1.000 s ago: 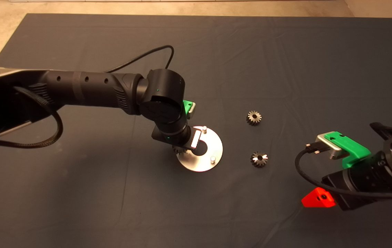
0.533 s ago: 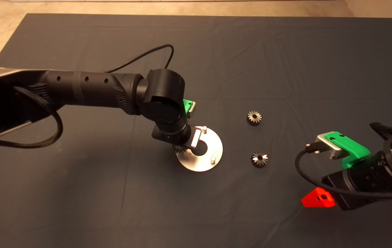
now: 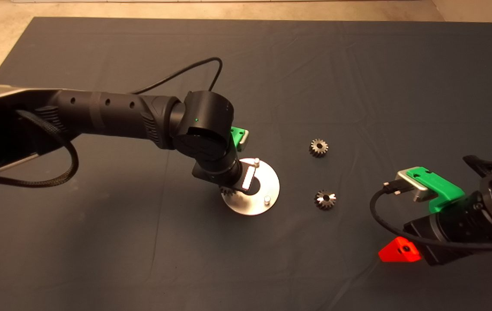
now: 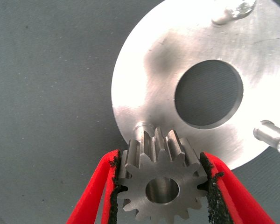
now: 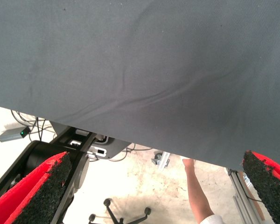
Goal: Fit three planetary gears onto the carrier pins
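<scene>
Head view first: the left arm reaches in from the left and its wrist hangs right over the far-left part of the carrier disc point(image 3: 267, 183), so the left gripper point(image 3: 228, 190) is mostly hidden under it. You can just make out the teeth of a gear point(image 3: 227, 190) poking out below the wrist, at the disc's left edge. Two carrier pins stand bare on the disc, the far pin point(image 3: 256, 162) and the near-right pin point(image 3: 267, 199). Two more planetary gears lie flat on the dark mat point(image 3: 99, 242) to the right of the disc, well apart from it: the far gear point(image 3: 319, 147) and the near gear point(image 3: 325, 199). The right gripper point(image 3: 399, 252) waits at the lower right edge, away from everything.

Left wrist view: way clearer. The left gripper point(image 4: 162, 186) pinches the gear point(image 4: 162, 184) between its black pads point(image 4: 115, 193), one on each side, bore facing the camera. A third pin point(image 4: 141, 129) peeks out just behind the gear's teeth, so the gear isn't down on it. The disc's point(image 4: 144, 84) central hole point(image 4: 208, 93) and two other pins point(image 4: 270, 133) point(image 4: 231, 11) show too.

Right wrist view: the right gripper's point(image 5: 154, 191) fingers point(image 5: 42, 186) are spread wide, holding nothing, over the mat's edge. Beyond it there's floor, cables and a person's arm point(image 5: 196, 193).
</scene>
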`<action>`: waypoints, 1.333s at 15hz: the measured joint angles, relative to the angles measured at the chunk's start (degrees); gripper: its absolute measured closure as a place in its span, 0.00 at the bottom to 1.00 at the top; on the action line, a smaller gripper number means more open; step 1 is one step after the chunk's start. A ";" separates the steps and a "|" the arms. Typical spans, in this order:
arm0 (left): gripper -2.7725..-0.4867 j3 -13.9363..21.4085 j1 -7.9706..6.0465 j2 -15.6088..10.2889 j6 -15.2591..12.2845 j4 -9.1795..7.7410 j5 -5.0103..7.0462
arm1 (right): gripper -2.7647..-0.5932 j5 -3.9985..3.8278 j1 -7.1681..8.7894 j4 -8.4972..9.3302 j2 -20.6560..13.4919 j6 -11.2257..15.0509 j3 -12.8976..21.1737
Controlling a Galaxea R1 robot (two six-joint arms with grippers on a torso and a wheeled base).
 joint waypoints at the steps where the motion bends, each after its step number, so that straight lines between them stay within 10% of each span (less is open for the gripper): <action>1: 0.78 0.13 0.40 -0.14 -0.05 0.41 -0.02 | 0.01 0.02 -0.09 0.00 -0.02 0.00 0.00; 20: 0.78 0.18 1.22 -1.18 2.48 2.97 -0.99 | 0.01 0.00 -0.11 0.00 0.00 0.00 0.00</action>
